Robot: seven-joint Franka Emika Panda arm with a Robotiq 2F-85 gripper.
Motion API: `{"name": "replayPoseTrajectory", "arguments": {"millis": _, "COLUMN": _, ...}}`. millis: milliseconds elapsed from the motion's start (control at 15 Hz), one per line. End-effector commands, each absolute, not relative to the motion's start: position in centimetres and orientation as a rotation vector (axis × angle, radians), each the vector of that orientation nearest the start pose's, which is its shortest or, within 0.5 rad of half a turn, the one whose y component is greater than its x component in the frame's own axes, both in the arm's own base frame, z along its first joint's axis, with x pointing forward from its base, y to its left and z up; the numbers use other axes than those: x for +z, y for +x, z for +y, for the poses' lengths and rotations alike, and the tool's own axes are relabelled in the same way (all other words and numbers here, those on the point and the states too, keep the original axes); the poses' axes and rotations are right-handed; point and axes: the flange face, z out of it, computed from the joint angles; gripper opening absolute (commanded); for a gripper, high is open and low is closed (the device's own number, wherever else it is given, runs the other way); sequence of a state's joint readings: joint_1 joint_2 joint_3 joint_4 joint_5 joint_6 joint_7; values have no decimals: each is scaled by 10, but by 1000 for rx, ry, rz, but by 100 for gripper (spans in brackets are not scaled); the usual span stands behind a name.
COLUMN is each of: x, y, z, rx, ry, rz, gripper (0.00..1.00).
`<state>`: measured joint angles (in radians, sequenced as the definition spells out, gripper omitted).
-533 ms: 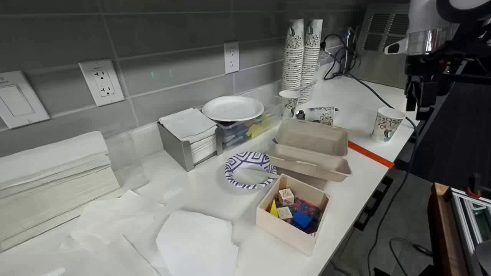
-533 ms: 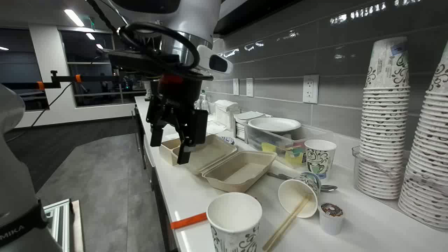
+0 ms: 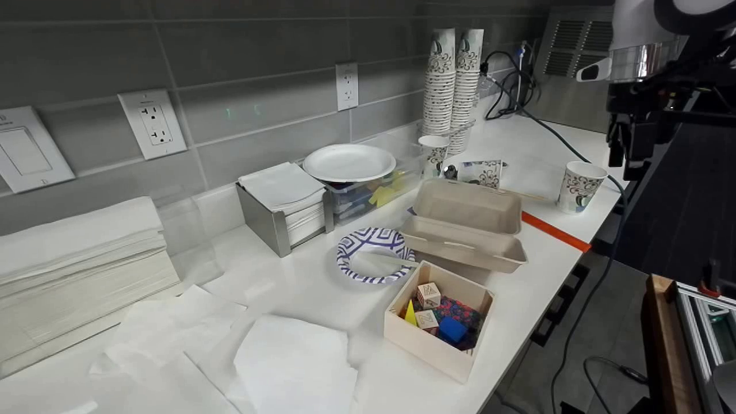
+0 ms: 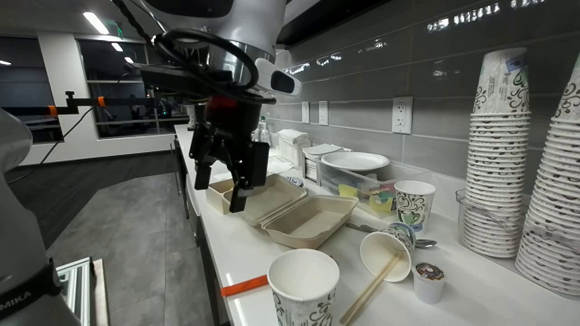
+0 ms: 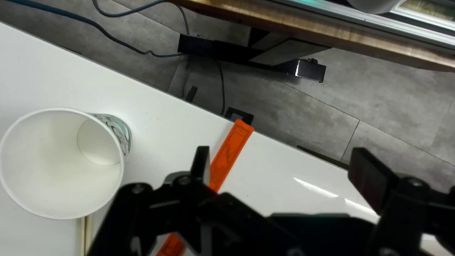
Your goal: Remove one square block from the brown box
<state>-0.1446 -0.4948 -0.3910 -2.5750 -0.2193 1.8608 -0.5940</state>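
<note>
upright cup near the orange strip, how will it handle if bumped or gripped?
Probably light: the wrist view shows the cup empty. May tip if pushed high, since its base is narrower than its rim. Thin-looking wall could dent under a firm grip.

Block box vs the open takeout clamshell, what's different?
Build: the tan box is one boxy piece; the takeout clamshell is two shallow halves, opened out.
Walls: the box's stand straight up; the clamshell's flare outward.
Size: the clamshell covers more of the white counter than the box.
Tone: the box is pale tan, the clamshell a slightly darker tan.
Shared: both rest on that counter.
</note>
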Motion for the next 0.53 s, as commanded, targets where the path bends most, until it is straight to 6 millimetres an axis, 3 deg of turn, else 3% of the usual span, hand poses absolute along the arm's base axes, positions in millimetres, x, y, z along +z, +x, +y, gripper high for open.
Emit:
{"name": "replayPoseTrajectory", "arguments": {"millis": 0, "x": 400, "y": 310, "z": -188, "rx": 325, "ry": -3021, "rz": -277, "gripper": 100}}
{"name": "replayPoseTrajectory", "arguments": {"millis": 200, "x": 412, "y": 315, "z": -143, "rx": 348, "ry": -3038, "rz": -150, "gripper": 100}}
{"name": "replayPoseTrajectory", "arguments": {"millis": 467, "x": 429, "y": 323, "z": -84, "rx": 405, "ry": -3050, "rz": 205, "gripper": 100}}
